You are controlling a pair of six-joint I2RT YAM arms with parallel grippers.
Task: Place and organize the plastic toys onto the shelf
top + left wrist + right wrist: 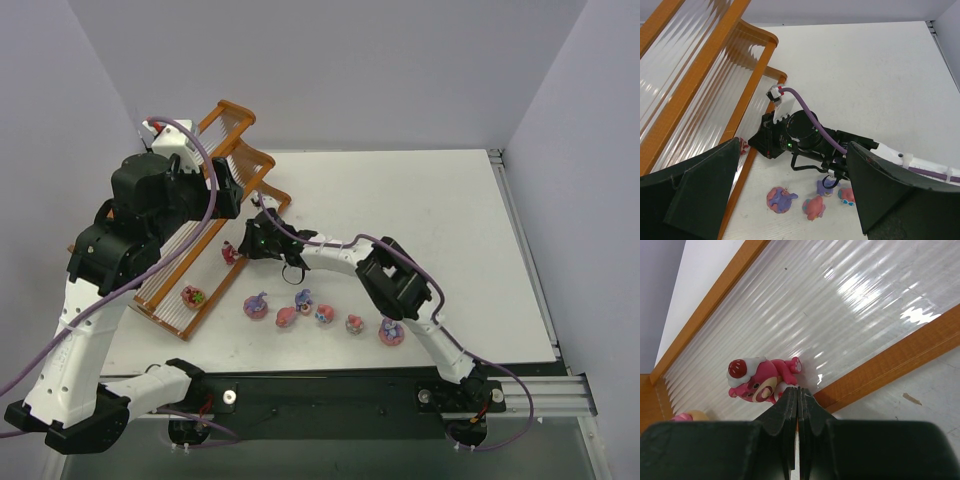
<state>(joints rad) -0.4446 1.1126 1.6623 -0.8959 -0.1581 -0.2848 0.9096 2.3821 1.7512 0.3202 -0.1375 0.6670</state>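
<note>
The pink bear toy [762, 380], red-capped, lies on the pale rods of the shelf [880, 365], just inside a wooden rail. It sits outside the right gripper [797, 392], at 10 o'clock of the fingertips and close against them. Those jaws are pressed together with nothing between. Seen from overhead, a second toy [193, 296] rests on the rods at 7 o'clock of the bear, making two on the shelf. Six more toys [324, 313] stand in a loose row on the table [430, 210], at 4 to 6 o'clock of that gripper. The left gripper [792, 145] hangs above, jaws spread wide, holding nothing.
</note>
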